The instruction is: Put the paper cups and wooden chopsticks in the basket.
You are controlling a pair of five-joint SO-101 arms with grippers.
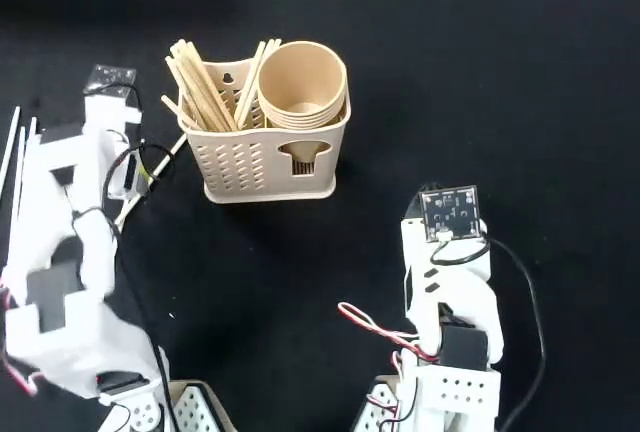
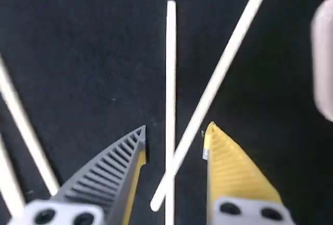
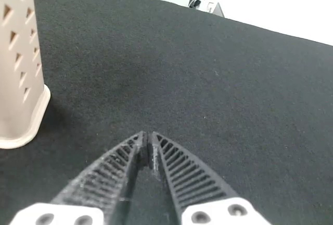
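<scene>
**Black counter (image 1: 520,102): basket (image 1: 240,167) loaded, loose chopsticks (image 1: 15,157) beside it**

The counter is covered in black cloth, and a cream basket with slotted walls and two compartments stands near its middle. A stack of cups (image 1: 302,82) sits upright in the compartment nearer the right arm (image 1: 450,292), its rim well above the basket's edge. A bundle of chopsticks (image 1: 205,87) leans in the other compartment, fanned out toward the left arm (image 1: 65,252).

The left arm is bent over the counter just beside the basket. The left claw (image 2: 176,131) is spread apart, with its grey finger (image 2: 112,167) and yellow finger (image 2: 229,167) low over the cloth. Two of the loose chopsticks lie between them: one (image 2: 170,79) runs straight out from the claw and the other (image 2: 223,69) crosses it at a slant. I cannot tell whether either finger touches them. More lie off to the grey finger's side, and from above a few thin ones show along the counter's edge by that arm.

The right arm sits well apart from the basket, on its other side. The right claw (image 3: 148,144) is closed, its tips pressed together over bare cloth, with the basket's corner near it.
</scene>
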